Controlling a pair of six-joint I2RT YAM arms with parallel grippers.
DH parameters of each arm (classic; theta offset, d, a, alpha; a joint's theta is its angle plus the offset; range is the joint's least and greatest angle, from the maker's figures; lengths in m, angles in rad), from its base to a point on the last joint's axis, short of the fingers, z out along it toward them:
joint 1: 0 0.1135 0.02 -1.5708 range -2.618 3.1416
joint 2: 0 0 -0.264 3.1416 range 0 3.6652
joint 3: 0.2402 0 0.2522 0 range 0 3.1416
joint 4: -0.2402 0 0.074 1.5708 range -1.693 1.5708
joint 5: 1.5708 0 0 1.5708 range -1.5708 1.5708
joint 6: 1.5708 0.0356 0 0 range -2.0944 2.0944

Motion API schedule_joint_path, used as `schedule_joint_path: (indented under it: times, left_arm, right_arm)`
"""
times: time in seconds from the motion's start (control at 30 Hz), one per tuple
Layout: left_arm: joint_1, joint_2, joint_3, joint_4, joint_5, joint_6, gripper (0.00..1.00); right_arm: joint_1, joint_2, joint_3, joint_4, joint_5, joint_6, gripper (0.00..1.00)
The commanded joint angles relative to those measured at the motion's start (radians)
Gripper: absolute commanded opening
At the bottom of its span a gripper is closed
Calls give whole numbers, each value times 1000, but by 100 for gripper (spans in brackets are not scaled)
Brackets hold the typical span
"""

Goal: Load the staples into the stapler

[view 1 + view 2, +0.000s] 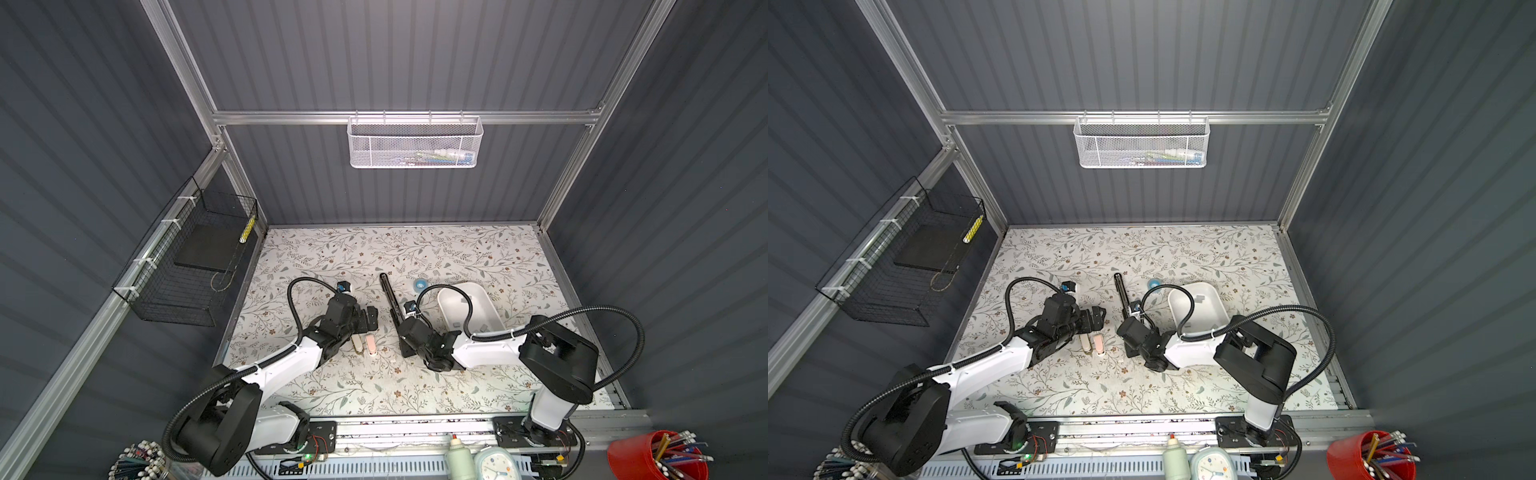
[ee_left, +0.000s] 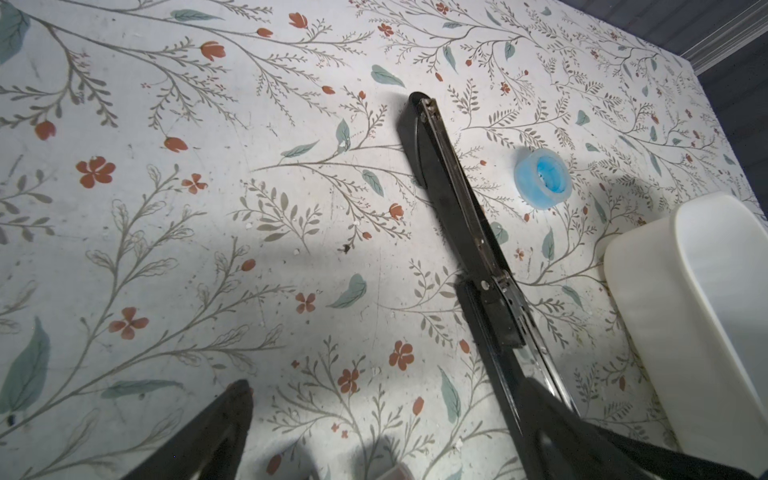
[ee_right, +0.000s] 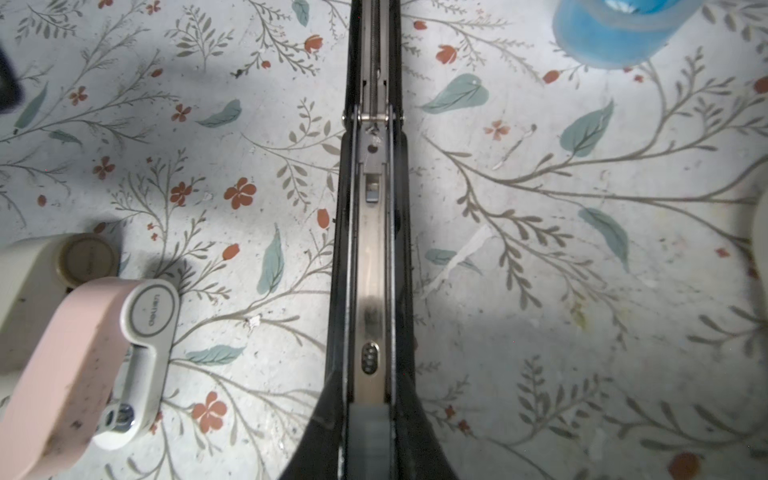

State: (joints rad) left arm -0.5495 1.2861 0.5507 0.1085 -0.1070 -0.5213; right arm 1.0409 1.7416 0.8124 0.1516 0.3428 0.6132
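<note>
The right gripper [image 3: 370, 395] has its black fingers [image 3: 316, 436] drawn close together over the near end of the stapler [image 3: 370, 257]. A dull grey piece fills the narrow gap between them, in line with the metal channel. I cannot tell whether it is a staple strip or whether it is clamped.

The stapler lies folded open and flat. It has a black body with a shiny steel magazine rail running away from the fingers to the hinge pin, and the top arm stretches beyond that.

The left gripper [image 2: 388, 386] is spread wide and holds nothing. It hangs just beside the stapler, on its left in both top views.

Loose staples [image 1: 1199, 297], small flat grey rectangles, lie in the smooth white rounded tray [image 1: 494, 299] to the right of the stapler, apart from both grippers. A translucent blue tape roll [image 2: 542, 178] sits near the stapler's far end. A matte pink stapler [image 3: 66, 353] and a cream stapler [image 3: 29, 291] lie side by side below the left gripper.

The table [image 1: 374, 386] is pale and scuffed, printed with twigs, green leaves and red flowers. Dark ribbed panels in an aluminium frame wall it in. They carry a white mesh basket [image 1: 415, 143] and a black wire basket [image 1: 187, 270].
</note>
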Motion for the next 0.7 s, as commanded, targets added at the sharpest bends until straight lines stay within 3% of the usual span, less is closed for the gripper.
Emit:
schedule_joint_path:
  times: [0.0, 0.2, 0.37, 0.5, 0.67]
  left_arm:
    - [10, 49, 38, 52, 50, -16, 100]
    - [40, 165, 66, 106, 120, -34, 100]
    - [48, 232, 93, 119, 164, -30, 100]
    - [86, 328, 139, 117, 273, -56, 100]
    - [113, 419, 168, 124, 296, -82, 100]
  right_arm:
    - [7, -27, -23, 63, -68, 5, 13]
    - [12, -31, -31, 108, -137, 14, 13]
    - [24, -10, -21, 110, -118, 11, 12]
    - [32, -7, -16, 110, -121, 11, 11]
    - [46, -8, -6, 103, -104, -15, 11]
